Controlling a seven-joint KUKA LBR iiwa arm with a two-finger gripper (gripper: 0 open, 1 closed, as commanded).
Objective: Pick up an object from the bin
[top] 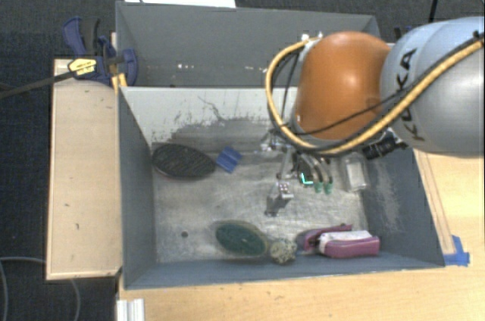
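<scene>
My gripper (278, 202) hangs below the orange wrist cover over the bare floor in the middle of the bin, right of centre. Nothing shows in it. A small blue block (229, 159) lies to its upper left, near the back wall. Beside that block, further left, rests a dark oval brush-like pad (182, 160). Along the front wall, below the gripper, lie a dark green oval thing (241, 239), a small grey-brown lump (283, 252) and a purple and white oblong thing (345, 243).
The arm and its orange cover with looping cables hide the bin's back right part. The sloping grey walls close in on all sides. Bare floor lies between the gripper and the things at the front.
</scene>
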